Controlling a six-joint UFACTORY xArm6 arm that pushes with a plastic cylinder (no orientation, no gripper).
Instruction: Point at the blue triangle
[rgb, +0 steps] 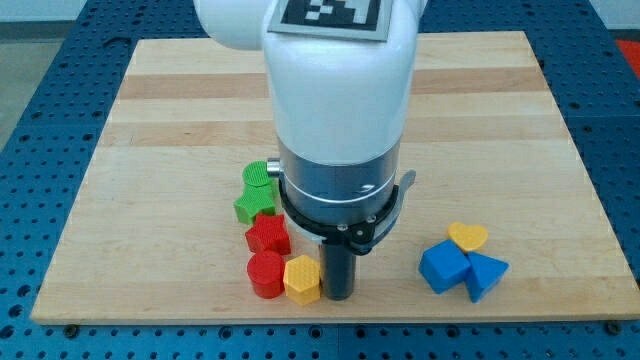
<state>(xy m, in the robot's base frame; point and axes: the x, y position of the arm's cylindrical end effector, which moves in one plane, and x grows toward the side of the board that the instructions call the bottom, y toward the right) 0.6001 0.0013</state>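
The blue triangle (486, 275) lies near the view's bottom right on the wooden board (170, 120), touching a blue cube (444, 266) on its left. A yellow heart (467, 237) sits just above the two. My tip (338, 296) stands at the view's bottom centre, right beside a yellow hexagon (302, 279), well to the left of the blue triangle. The rod hangs from the big white arm body that covers the middle of the view.
A red cylinder (266, 274) and a red star (268, 235) sit left of the yellow hexagon. A green block (254, 205) and a second green block (260, 177) lie above them, partly hidden by the arm. The board's bottom edge is close below my tip.
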